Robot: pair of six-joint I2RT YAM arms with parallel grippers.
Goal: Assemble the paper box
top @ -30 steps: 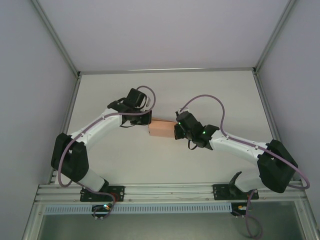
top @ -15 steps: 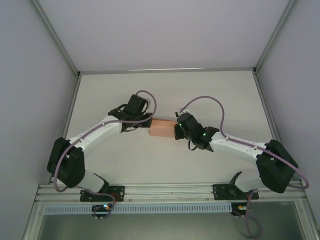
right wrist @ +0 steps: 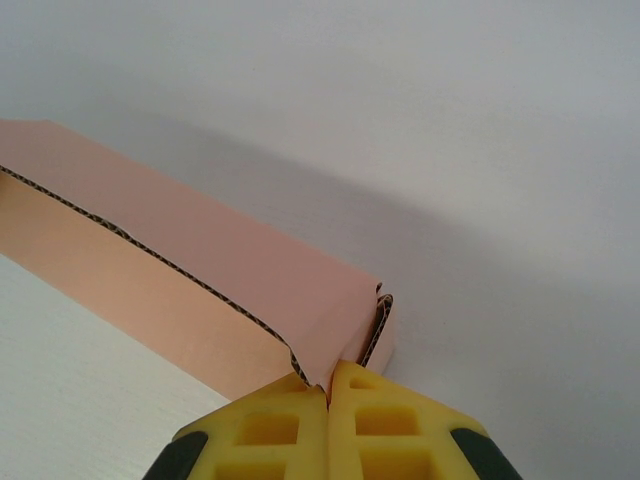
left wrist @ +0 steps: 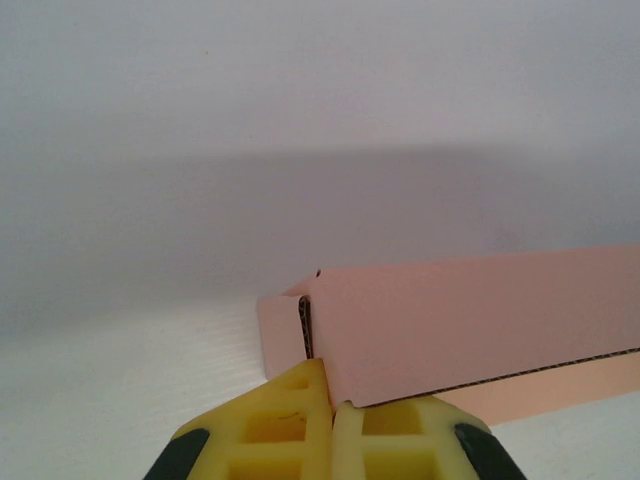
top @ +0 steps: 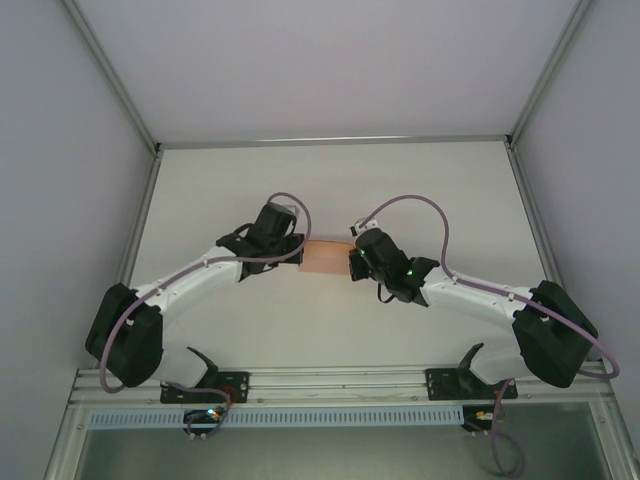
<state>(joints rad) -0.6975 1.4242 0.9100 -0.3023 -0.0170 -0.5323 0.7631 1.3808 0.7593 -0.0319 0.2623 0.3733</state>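
At the near edge, the aluminium rail point(top: 340, 384) carries both arm bases. From there the left arm point(top: 190, 280) bends in from the left and the right arm point(top: 480, 298) from the right, each trailed by a purple cable point(top: 420, 200). They meet over the middle of the white table point(top: 330, 180).

Between them is the paper box point(top: 324, 256) — salmon-pink corrugated card, a low oblong with its long sides running left to right. Whether it rests on the surface or is lifted slightly cannot be told.

The left gripper point(top: 299, 256) is at the box's left end and the right gripper point(top: 351, 262) at its right end. In the left wrist view the yellow fingers point(left wrist: 280, 435) are pressed together, with the lower corner of a pink side wall nipped between their tips. The wall runs off to the right, and a folded end flap stands just left of it.

The right wrist view shows the mirror case — yellow fingers point(right wrist: 390, 430) closed on a wall's corner, its raw corrugated edge running away to the left.

Beyond the box lies bare tabletop, then the pale enclosure walls point(top: 300, 60).
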